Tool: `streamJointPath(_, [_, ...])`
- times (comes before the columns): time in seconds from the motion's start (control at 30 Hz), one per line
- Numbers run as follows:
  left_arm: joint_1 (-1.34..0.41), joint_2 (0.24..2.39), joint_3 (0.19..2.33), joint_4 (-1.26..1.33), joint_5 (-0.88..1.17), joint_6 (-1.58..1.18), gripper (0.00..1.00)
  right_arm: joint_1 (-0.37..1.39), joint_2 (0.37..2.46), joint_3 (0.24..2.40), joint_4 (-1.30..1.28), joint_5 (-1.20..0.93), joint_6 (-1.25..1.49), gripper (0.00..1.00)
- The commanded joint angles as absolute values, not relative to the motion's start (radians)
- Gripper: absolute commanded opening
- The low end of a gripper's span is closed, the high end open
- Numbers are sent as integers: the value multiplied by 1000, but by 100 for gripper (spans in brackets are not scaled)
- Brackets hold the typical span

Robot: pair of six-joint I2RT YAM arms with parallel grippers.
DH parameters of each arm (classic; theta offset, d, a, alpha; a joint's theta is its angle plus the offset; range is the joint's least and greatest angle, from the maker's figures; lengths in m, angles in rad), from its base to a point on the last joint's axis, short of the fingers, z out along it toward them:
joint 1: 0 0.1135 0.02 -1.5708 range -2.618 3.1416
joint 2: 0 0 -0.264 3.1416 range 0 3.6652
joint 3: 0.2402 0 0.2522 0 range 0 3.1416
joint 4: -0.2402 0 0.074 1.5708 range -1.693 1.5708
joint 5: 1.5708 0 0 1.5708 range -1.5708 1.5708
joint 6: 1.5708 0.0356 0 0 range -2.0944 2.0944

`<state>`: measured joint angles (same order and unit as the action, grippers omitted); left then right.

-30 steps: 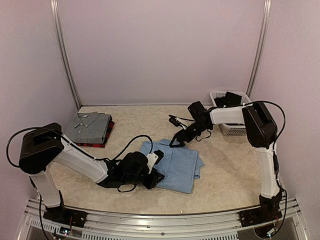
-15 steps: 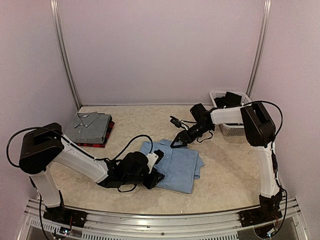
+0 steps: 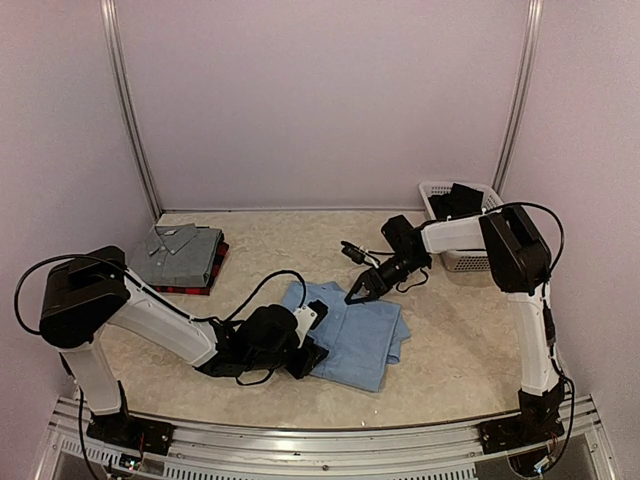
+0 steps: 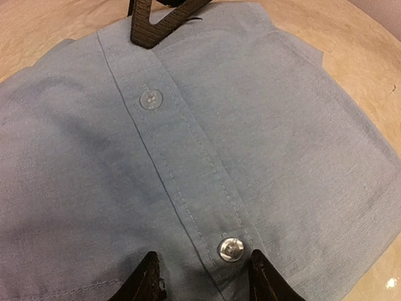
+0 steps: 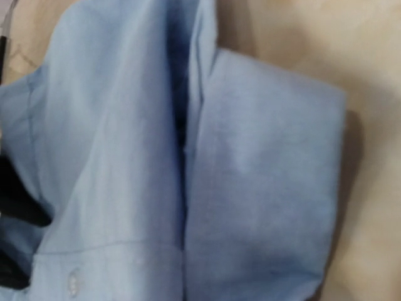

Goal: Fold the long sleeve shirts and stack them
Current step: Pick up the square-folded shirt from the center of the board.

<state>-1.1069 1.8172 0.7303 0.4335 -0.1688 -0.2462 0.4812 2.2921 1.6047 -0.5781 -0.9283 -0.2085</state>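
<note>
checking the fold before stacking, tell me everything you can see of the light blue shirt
The light blue shirt is woven cloth, folded into a rough rectangle, lying flat on the table mid-front. Its button placket faces up, two pale buttons showing. The left gripper rests astride the placket at one edge; the right gripper touches the far edge.

Blue shirt (image 3: 355,335) folded; grey shirt (image 3: 180,252) atop plaid (image 3: 185,289).
</note>
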Motion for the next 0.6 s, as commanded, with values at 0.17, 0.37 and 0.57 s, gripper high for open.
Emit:
streamJointPath(0.17, [-1115, 1850, 742, 387, -205, -224, 45, 547, 2337, 1480, -632, -961, -169, 47])
streamJointPath(0.37, [-1115, 1859, 742, 397, -203, -230, 45, 562, 2314, 1437, -570, -1050, -148, 30])
streamJointPath(0.57, [-1114, 1791, 724, 402, -234, -242, 46, 486, 2123, 1327, -491, -991, -60, 0])
